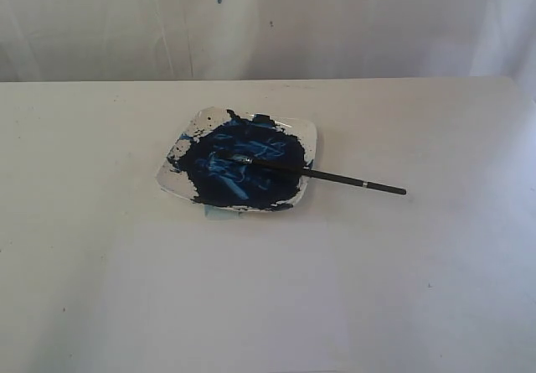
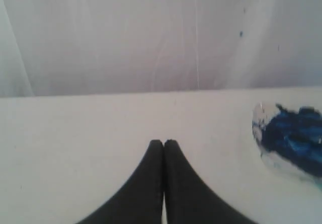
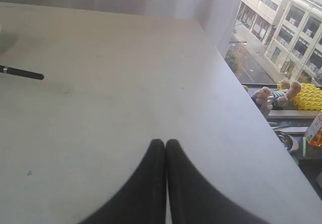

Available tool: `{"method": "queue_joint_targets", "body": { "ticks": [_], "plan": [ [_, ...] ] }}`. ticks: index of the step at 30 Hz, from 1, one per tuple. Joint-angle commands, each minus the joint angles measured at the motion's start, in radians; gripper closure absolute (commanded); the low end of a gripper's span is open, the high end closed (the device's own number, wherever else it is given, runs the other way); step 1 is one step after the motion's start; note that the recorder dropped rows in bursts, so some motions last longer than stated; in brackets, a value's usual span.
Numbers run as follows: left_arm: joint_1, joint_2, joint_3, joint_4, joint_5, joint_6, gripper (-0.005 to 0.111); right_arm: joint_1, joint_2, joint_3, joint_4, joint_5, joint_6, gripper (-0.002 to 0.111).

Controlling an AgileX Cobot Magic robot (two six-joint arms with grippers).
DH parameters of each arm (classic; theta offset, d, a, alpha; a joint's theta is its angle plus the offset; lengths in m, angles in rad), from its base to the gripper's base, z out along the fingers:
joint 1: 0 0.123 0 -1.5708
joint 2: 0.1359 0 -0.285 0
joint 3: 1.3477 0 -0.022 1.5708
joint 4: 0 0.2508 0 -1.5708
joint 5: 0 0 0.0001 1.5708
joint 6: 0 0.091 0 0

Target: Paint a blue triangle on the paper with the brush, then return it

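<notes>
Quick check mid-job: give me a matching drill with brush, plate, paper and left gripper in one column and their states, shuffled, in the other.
Column one:
1 brush
2 plate
3 paper
4 left gripper

Column two:
a shut, empty
b smeared with blue paint
c blank
d tip on the plate, handle sticking off it

Pairs: 1-d, 2-b, 3-c, 4-a

1. The plate (image 1: 170,178), thick with blue paint, sits in the middle of the table (image 1: 75,247), the one bulky thing in the way.
2. The brush (image 1: 339,178) lies across it, its handle jutting right.
3. Open tabletop spreads on both sides and in front, over the flat paper (image 1: 234,306).
4. A white curtain (image 1: 352,21) closes the far edge.
</notes>
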State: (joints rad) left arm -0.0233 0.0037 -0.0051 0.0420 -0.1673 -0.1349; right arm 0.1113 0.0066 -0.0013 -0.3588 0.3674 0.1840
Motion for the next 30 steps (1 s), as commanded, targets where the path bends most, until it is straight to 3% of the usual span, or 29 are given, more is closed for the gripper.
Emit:
{"method": "queue_joint_targets", "body": {
  "ticks": [1, 9, 14, 20, 22, 27, 30],
  "plan": [
    [-0.004, -0.004, 0.005, -0.012, -0.228, -0.083, 0.107, -0.002, -0.007, 0.001, -0.005, -0.068, 0.005, 0.108],
    [-0.004, -0.004, 0.005, -0.008, -0.292, -0.129, 0.107, -0.002, -0.007, 0.001, -0.005, -0.187, 0.005, 0.108],
    [-0.004, 0.003, -0.125, 0.001, -0.287, 0.004, 0.107, -0.002, -0.007, 0.001, -0.003, -0.232, 0.005, 0.108],
    [0.0, 0.223, -0.371, -0.011, -0.235, 0.066, 0.107, -0.002, -0.007, 0.001, 0.111, -0.401, 0.007, 0.108],
    [0.0, 0.325, -0.434, -0.013, -0.173, 0.035, 0.107, -0.002, -0.007, 0.001, 0.123, -0.445, 0.007, 0.108],
    [0.0, 0.669, -0.549, -0.011, -0.165, -0.035, 0.107, -0.002, -0.007, 0.001, 0.144, -0.579, 0.007, 0.108],
    [0.0, 0.847, -0.644, 0.055, -0.098, -0.11, 0.107, -0.002, -0.007, 0.001, 0.144, -0.609, 0.062, 0.108]
  ]
}}
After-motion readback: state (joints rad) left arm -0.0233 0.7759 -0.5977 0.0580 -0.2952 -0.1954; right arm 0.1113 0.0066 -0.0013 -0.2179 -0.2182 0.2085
